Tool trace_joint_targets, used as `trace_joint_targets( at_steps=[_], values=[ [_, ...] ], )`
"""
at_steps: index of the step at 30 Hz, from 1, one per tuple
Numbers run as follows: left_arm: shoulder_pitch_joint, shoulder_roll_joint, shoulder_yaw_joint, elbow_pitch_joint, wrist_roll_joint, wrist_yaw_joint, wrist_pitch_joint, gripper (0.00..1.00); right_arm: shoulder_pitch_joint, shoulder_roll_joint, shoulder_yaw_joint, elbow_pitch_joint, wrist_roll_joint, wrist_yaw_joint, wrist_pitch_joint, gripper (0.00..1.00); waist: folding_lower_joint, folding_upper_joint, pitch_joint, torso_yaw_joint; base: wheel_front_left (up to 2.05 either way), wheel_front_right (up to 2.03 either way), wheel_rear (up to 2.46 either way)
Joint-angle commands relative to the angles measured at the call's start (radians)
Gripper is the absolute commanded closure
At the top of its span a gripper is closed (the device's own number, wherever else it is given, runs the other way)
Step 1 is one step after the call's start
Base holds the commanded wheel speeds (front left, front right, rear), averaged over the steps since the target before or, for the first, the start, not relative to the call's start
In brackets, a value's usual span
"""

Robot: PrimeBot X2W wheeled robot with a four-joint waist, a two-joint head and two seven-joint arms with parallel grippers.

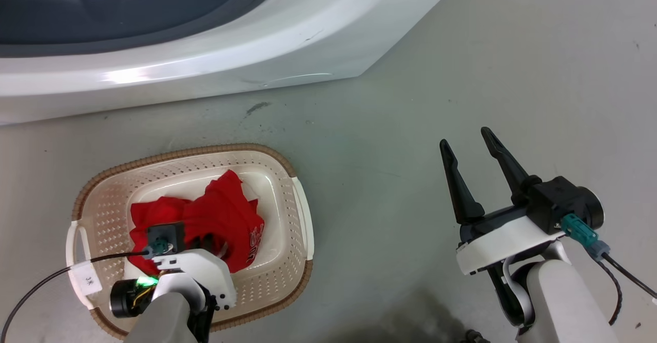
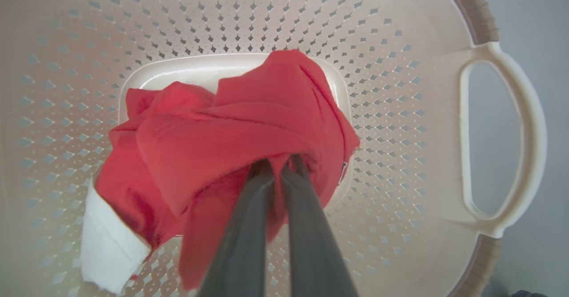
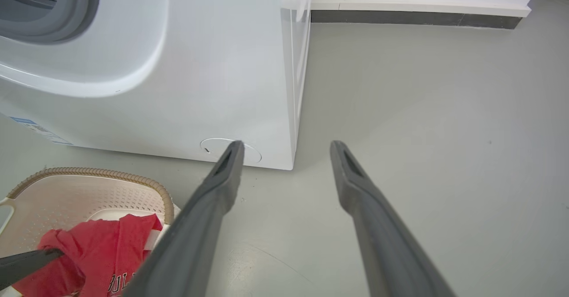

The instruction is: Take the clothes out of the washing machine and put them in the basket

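Observation:
The clothes [image 1: 220,209] are a bunch of red fabric with a white part and white lettering, lying in the cream basket [image 1: 205,150] on the floor at the lower left. In the left wrist view my left gripper [image 2: 280,163] is shut on a fold of the red clothes [image 2: 222,128] inside the basket [image 2: 222,21]. My left wrist [image 1: 174,261] covers its fingers in the head view. My right gripper [image 1: 464,137] stands open over bare floor to the right, holding nothing. The white washing machine [image 1: 205,60] with its grey ring [image 1: 102,14] is behind the basket.
The right wrist view has my right gripper [image 3: 286,148] open toward the washing machine [image 3: 200,66] corner, with the basket [image 3: 89,172] and the clothes [image 3: 98,252] at lower left. A white wall with a dark baseboard [image 3: 400,17] lies beyond. A black cable [image 1: 51,276] trails left.

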Motion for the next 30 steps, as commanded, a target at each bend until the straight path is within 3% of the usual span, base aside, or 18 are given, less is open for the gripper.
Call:
trace_joint_targets(
  at_steps=[1, 15, 23, 30],
  values=[
    [-0.011, 0.005, -0.009, -0.006, 0.016, -0.008, -0.005, 0.00, -0.019, 0.001, 0.003, 0.009, 0.007, -0.001, -0.008, 0.00, -0.0002, 0.0000, -0.002, -0.001, 0.00, 0.00, 0.00],
    [0.185, -0.048, 0.040, -0.110, 0.040, -0.032, -0.004, 0.00, 0.054, 0.001, -0.028, 0.068, -0.045, -0.001, 0.002, 0.00, -0.0002, 0.0000, -0.319, 0.080, 0.00, 0.00, 0.00],
    [0.314, -0.064, 0.118, -0.339, 0.072, -0.026, -0.004, 0.00, 0.147, 0.001, -0.083, 0.022, -0.079, -0.001, 0.031, 0.00, -0.0002, 0.0000, -0.471, 0.141, 0.00, 0.00, 0.00],
    [0.378, -0.073, 0.166, -0.614, 0.125, -0.013, -0.004, 0.00, 0.203, 0.001, -0.117, -0.040, -0.105, -0.001, 0.053, 0.00, -0.0002, 0.0000, -0.538, 0.187, 0.00, 0.00, 0.00]
  ],
)
